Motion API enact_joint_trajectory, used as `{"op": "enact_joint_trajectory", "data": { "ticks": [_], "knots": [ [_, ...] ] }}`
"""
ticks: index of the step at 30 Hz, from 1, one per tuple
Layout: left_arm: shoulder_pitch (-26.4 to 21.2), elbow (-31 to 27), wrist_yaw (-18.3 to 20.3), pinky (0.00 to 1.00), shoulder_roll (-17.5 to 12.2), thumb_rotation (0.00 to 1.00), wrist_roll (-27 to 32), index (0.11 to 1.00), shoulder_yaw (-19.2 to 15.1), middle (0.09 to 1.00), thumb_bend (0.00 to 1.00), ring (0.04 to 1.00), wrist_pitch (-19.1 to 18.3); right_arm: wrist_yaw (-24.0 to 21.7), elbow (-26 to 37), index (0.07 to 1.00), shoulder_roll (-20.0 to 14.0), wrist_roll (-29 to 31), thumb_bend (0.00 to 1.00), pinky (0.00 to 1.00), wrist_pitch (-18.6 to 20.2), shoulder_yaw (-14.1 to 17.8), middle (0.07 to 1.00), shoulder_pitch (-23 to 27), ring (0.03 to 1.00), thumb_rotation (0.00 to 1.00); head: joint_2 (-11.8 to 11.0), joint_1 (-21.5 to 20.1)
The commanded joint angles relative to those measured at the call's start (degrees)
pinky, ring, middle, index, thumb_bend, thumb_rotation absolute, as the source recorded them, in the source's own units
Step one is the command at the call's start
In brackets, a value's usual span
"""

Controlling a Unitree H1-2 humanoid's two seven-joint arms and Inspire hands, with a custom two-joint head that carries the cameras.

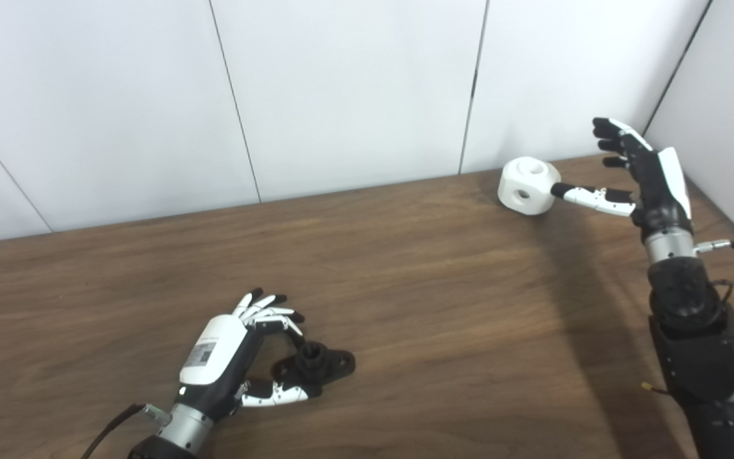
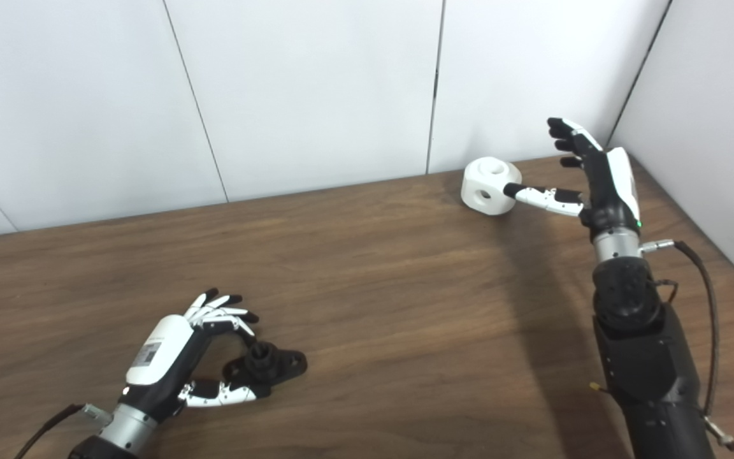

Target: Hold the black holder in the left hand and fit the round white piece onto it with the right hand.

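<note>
in the left eye view the black holder (image 1: pixel 315 368) lies flat on the wooden worktop (image 1: pixel 405 306) near the front left, its long axis running left to right with a slight rise toward the right, and a short round stub standing up from its middle. the left hand (image 1: pixel 239 357) is cupped around it, fingers (image 1: pixel 271 312) curled above and behind it, thumb lying along its near left end; whether it actually grips the holder i cannot tell. far off at the back right, close to the wall, sits the round white piece (image 1: pixel 528 185), one hole facing up and another facing the front left. the right hand (image 1: pixel 644 175) is spread wide, fingers upright and apart, the thumb stretched leftward with its tip touching the piece's right side. in the right eye view the same layout holds: the holder (image 2: pixel 267 365) sits inside the left hand's (image 2: pixel 182 366) curve, and the white piece (image 2: pixel 491 185) rests on the worktop (image 2: pixel 373 287) well apart from it, with the right hand (image 2: pixel 603 175) splayed and only its thumb tip against it.
</note>
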State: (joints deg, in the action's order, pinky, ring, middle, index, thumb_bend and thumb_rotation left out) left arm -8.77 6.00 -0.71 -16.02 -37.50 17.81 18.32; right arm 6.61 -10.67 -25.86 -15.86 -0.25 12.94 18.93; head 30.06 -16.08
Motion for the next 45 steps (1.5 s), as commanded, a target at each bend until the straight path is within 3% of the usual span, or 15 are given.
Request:
{"op": "enact_joint_trajectory", "data": {
  "ticks": [1,10,24,45],
  "knots": [
    [1.63,2.81,-1.50,1.00,-0.02,0.06,-0.16,0.483,0.29,0.744,0.52,0.898,1.31,0.47,-0.28,0.839,-1.94,0.41,0.85,0.72,-2.30,-0.13,0.825,3.20,0.803,0.27,0.08,0.04],
    [1.74,3.55,-2.33,1.00,0.07,0.06,-0.07,0.483,0.11,0.741,0.52,0.894,2.54,0.92,-7.92,0.838,-2.64,0.41,0.87,0.75,-5.30,-2.49,0.826,6.64,0.817,0.28,-0.50,-0.51],
    [1.89,4.83,-3.29,1.00,-0.27,0.06,-0.42,0.483,0.46,0.743,0.52,0.892,3.72,1.20,-16.69,0.852,-4.16,-1.07,0.91,0.79,-4.85,-6.43,0.837,11.04,0.841,0.36,-1.89,-1.38],
    [2.33,5.23,-3.68,1.00,-0.37,0.06,-0.43,0.484,0.26,0.742,0.52,0.884,5.12,1.53,-22.29,0.849,-4.61,-1.01,0.93,0.79,-5.12,-8.55,0.837,13.40,0.839,0.36,-3.42,-2.88]
  ]
}}
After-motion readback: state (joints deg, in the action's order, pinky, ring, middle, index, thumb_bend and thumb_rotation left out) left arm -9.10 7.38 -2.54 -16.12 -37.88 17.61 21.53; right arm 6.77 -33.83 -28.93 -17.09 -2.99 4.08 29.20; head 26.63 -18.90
